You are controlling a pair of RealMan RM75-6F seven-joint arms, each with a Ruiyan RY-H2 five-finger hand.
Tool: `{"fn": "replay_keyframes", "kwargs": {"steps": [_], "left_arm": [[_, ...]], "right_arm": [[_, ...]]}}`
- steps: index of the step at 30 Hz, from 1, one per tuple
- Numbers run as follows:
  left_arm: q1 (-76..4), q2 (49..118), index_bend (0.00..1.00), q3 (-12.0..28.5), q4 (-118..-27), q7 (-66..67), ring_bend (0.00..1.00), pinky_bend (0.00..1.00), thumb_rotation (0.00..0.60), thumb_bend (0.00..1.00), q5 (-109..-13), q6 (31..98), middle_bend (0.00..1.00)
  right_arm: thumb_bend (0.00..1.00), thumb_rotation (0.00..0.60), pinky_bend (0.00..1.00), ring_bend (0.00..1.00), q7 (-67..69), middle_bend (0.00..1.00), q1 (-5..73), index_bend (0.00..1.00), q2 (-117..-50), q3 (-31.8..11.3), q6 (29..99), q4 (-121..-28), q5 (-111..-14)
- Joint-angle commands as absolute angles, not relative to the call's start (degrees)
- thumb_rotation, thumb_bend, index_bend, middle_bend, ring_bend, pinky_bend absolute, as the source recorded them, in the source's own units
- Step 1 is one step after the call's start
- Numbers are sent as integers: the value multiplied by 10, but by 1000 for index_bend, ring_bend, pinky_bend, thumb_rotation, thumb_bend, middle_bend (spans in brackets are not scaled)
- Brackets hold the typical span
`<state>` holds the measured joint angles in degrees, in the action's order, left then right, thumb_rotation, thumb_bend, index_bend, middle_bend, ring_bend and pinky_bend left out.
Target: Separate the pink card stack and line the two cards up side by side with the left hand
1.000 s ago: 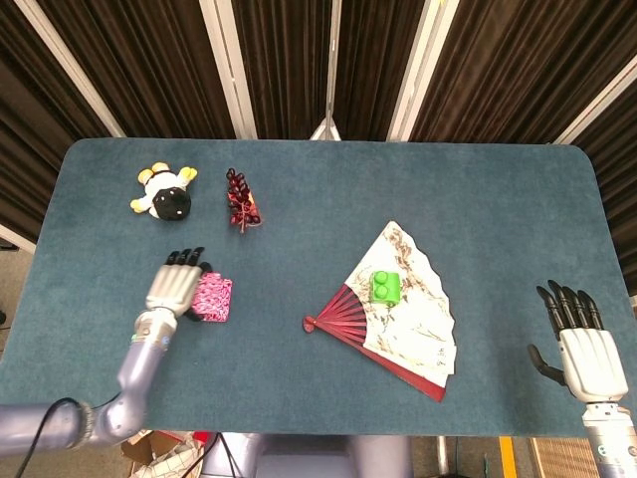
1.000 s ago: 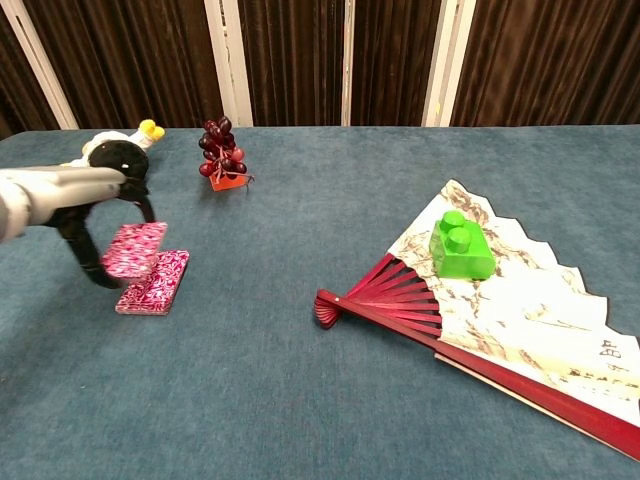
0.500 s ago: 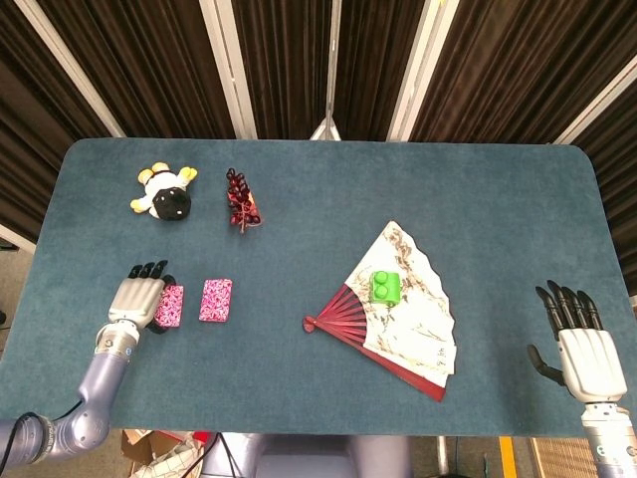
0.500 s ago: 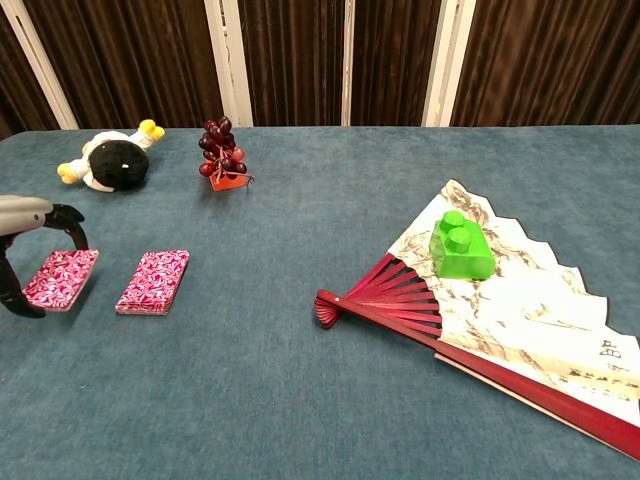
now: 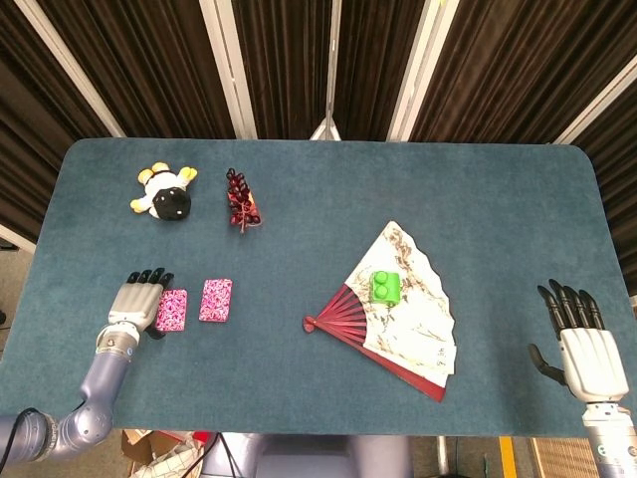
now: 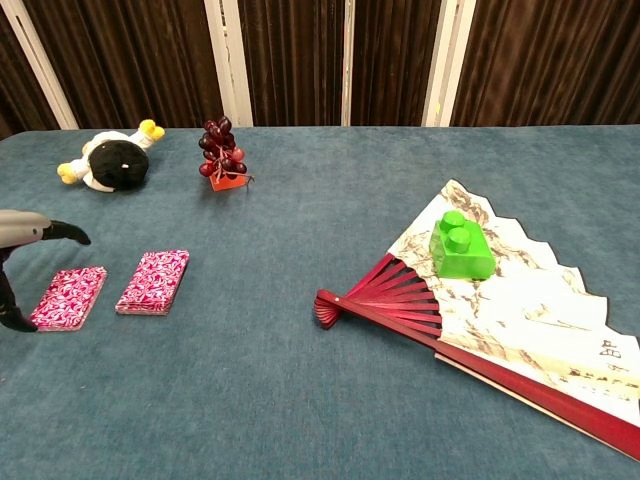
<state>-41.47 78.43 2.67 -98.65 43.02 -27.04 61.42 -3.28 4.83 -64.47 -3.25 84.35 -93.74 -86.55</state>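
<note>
Left hand (image 5: pixel 136 297) sat low near the left edge of the blue table (image 5: pixel 318 179), its fingers spread apart and holding nothing. Just beside it lay the left pink card (image 5: pixel 171 310), flat on the table; from above I could not tell if the fingers touched it, but in the chest view the fingers (image 6: pixel 62 233) stood clear of that card (image 6: pixel 69 297). Right next to it lay the right pink card (image 5: pixel 215 300), with a small gap between them. So two pink cards lay side by side.

Farther back on the left lay one toy (image 5: pixel 165 193), black, white and yellow. Near it sat one bunch of dark red grapes (image 5: pixel 239 198).

Out in the middle lay one open paper fan (image 5: pixel 398 314) with red ribs. One green block (image 5: pixel 385 287) sat on top of the fan.

Far over by the right corner was the right hand (image 5: pixel 580 344), with its fingers straight and a little apart, holding nothing.
</note>
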Motion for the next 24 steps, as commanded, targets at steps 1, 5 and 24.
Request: {"fn": "replay_keyframes", "kwargs": {"steps": [1, 5, 24], "left_arm": [[-427, 778, 76, 49, -1005, 422, 0, 0, 600, 164, -249, 610, 0], [-446, 793, 128, 62, -1013, 435, 0, 0, 600, 164, -245, 620, 0], [-513, 891, 243, 78, -955, 511, 0, 0, 600, 194, -176, 656, 0]], "right_arm": [[367, 600, 51, 0, -34, 0, 49, 0, -645, -33, 843, -938, -865], [366, 600, 51, 0, -34, 0, 49, 0, -645, -33, 843, -938, -865], [367, 600, 51, 0, -22, 0, 47, 0, -641, -32, 845, -936, -867]]}}
